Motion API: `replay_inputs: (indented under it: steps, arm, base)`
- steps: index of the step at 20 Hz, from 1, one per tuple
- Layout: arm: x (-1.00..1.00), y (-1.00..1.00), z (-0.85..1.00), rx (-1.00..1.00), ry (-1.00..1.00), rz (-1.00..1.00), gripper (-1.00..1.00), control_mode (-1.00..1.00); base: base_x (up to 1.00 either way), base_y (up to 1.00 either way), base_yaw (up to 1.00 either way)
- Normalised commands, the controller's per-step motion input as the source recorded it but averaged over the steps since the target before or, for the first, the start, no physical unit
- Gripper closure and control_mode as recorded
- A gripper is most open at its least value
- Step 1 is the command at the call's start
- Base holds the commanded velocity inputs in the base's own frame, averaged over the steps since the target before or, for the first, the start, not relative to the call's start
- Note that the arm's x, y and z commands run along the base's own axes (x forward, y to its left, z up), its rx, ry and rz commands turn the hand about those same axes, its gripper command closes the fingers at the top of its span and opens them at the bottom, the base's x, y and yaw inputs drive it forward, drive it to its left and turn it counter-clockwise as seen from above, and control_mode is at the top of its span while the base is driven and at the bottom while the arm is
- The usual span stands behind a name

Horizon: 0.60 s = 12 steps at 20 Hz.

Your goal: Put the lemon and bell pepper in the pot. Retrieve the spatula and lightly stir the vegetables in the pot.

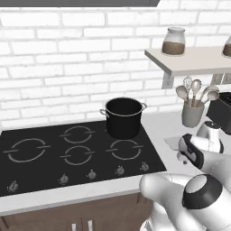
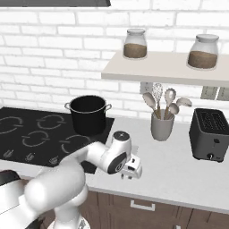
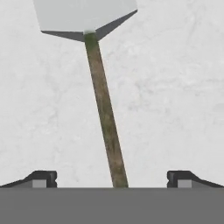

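Observation:
The black pot (image 1: 123, 117) (image 2: 88, 114) stands on the back right burner of the cooktop (image 1: 40, 155); its inside is dark and I cannot make out any contents. The spatula (image 3: 101, 100) lies flat on the white counter, with its grey blade (image 3: 85, 15) pointing away from the hand. Its wooden handle runs down between my fingertips (image 3: 43, 178). My gripper (image 3: 112, 179) (image 2: 130, 172) hangs low over the counter to the right of the cooktop. It is open, with the handle midway between the fingers and touching neither. A corner of the blade (image 1: 170, 142) peeks out beside the hand.
A grey utensil cup (image 2: 162, 126) (image 1: 192, 114) with spoons and a whisk stands behind the gripper. A black toaster (image 2: 210, 134) sits to the right. A shelf (image 2: 170, 69) with two jars hangs above the counter. Knobs (image 1: 92, 174) line the cooktop's front.

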Motion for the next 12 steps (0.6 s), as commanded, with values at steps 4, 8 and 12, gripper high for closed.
replay_inputs:
  steps: [4,8,12]
  arm:
    - [0.01,-0.10,-0.36,-0.01,0.00,0.01,-1.00,-1.00]
    - [0.09,0.00,-0.51,-0.07,0.01,0.02,-1.00,-1.00]
    - [0.13,0.00,-0.32,-0.09,0.00,0.04,1.00,-1.00]
  base:
    - [0.00,0.00,0.00]
    - [0.00,0.00,0.00]
    - [0.00,0.00,0.00]
